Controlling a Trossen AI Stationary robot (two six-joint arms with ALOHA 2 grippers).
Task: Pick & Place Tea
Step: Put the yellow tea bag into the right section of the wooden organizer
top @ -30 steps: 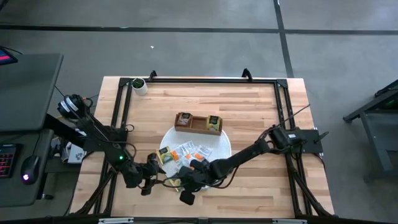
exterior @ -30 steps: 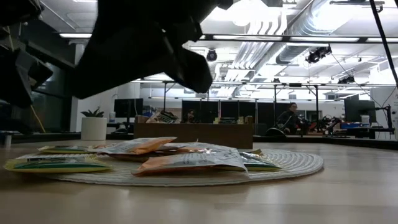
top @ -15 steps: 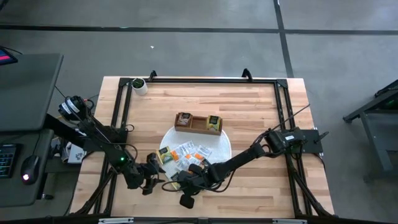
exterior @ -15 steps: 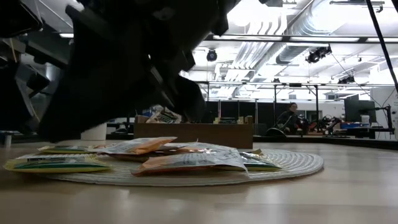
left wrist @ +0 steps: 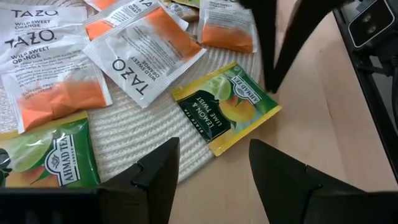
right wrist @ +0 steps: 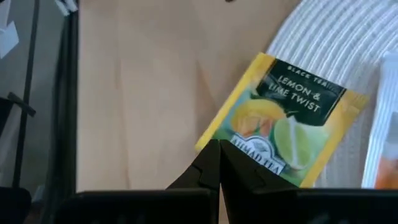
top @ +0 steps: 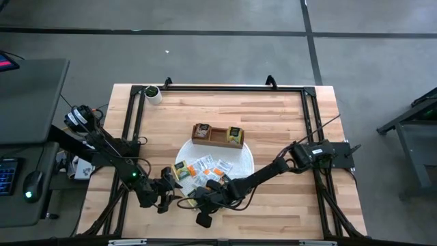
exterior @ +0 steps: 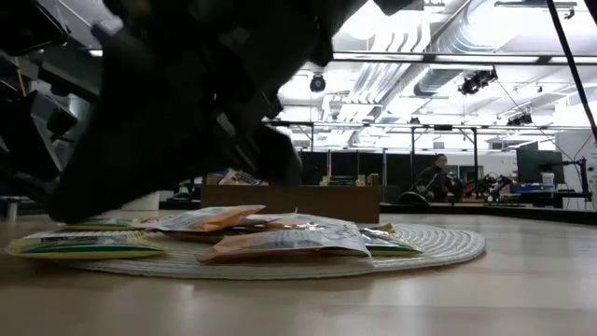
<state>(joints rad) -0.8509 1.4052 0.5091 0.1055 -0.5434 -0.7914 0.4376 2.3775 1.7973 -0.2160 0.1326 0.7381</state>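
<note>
- The tea packets [top: 205, 167] are lying scattered on the round white mat [top: 247, 158], which is sitting in the middle of the counter [top: 273, 116]; a few more are standing in the wooden tray [top: 217, 135] just behind the mat.
- One green-and-yellow lemon-lime packet [left wrist: 225, 106] is lying at the near edge of the mat, half on the weave and half overhanging the bare counter.
- The right claw [right wrist: 219, 163] is hovering low over that packet with its two fingers pressed together and holding nothing; its tip is pointing at the packet's near corner.
- The left claw [left wrist: 208, 171] is waiting just beside the mat's near-left edge, its fingers standing well apart and empty, and it is looking at the same lemon-lime packet.
- Another green packet [left wrist: 43, 155] is lying on the mat close to the left claw, with orange-and-white packets [left wrist: 144, 45] spread further in.
- Judging by this, the work is sitting at the pick step: a packet is being lined up, but none is being gripped yet.
- The next move is probably calling for the left claw to move in and close on the packet while the right claw stays shut at it.
- The packet is thin and flat, so it is likely needing a grip on that free edge rather than a grab from above.
</note>
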